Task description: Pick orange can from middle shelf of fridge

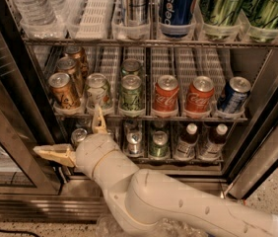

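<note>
Three orange cans stand in a row in the leftmost lane of the middle shelf (178,116) of the fridge (16,98). The front orange can (64,90) is at the clear stop, the other two (72,69) (78,55) are behind it. My gripper (75,137) is open wide and empty, below and in front of the shelf's left end. One finger (98,120) points up at the shelf edge under the pale green-and-white can (97,89). The other finger (52,153) points left, below the orange cans.
On the same shelf stand a green can (131,92), two red Coca-Cola cans (166,96) (199,95) and a blue can (233,95). Tall Pepsi and green cans are on the rack above, small bottles and cans below. The dark door frame (272,137) is at right.
</note>
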Available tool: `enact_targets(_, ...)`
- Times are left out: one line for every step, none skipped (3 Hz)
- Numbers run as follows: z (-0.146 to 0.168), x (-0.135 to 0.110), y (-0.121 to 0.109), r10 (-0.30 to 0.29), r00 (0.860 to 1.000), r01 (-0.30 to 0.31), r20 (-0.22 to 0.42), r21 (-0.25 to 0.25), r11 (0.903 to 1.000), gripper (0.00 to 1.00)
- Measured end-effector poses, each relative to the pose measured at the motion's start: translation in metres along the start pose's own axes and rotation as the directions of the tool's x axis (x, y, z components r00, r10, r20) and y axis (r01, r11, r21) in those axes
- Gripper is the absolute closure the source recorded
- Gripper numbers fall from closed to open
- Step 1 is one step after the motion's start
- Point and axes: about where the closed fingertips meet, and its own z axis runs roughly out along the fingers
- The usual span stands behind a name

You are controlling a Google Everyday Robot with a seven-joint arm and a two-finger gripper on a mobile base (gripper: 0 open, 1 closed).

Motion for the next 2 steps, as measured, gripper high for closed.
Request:
enact_targets(-0.0008, 0.0006, -0.0010, 0.008, 1.000, -0.008, 0.011, 0.000, 1.0000, 0.00)
enact_targets(0.0052, 0.0037, -0.0046, 0.041, 0.999, -0.041, 0.026, 0.017, 0.9990, 0.00)
